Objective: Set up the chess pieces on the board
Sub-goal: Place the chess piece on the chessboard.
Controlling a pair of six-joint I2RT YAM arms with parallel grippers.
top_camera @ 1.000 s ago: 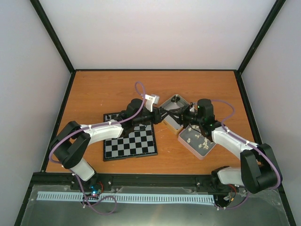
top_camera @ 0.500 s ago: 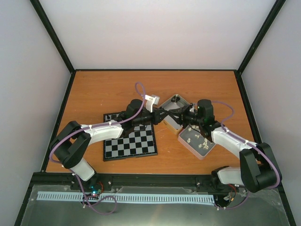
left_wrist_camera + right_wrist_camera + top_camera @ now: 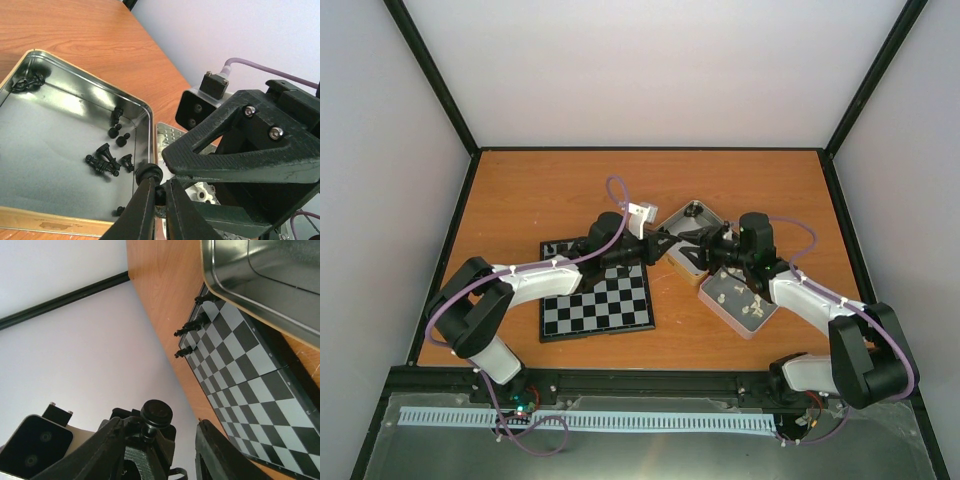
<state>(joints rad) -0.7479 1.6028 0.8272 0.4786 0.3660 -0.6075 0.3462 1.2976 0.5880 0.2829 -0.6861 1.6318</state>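
chess piece, black and tiny, is pinched in the left hand, whose two fingers are closed narrow on it, its round end showing above the fingertips. the right hand faces it at close range. in the right wrist view its two fingers stand apart on either side of the same piece, so it is open and holds nothing. this looks like a handover between the hands. seen from overhead, the hands meet in the air just beside the far right corner of the board, at the edge of a silver tin.

inside that tin lie loose black pieces, several in a cluster and a few more in the far corner. a second tin, nearer the right arm, holds the white pieces. both tins and the board rest on an orange wooden worktop.

on the board, three black pieces stand in a line along one edge; every other square in view is bare. the job seems to be at an early stage: three pieces placed, one in the air, and most of the black set and all the visible white pieces yet to be moved.
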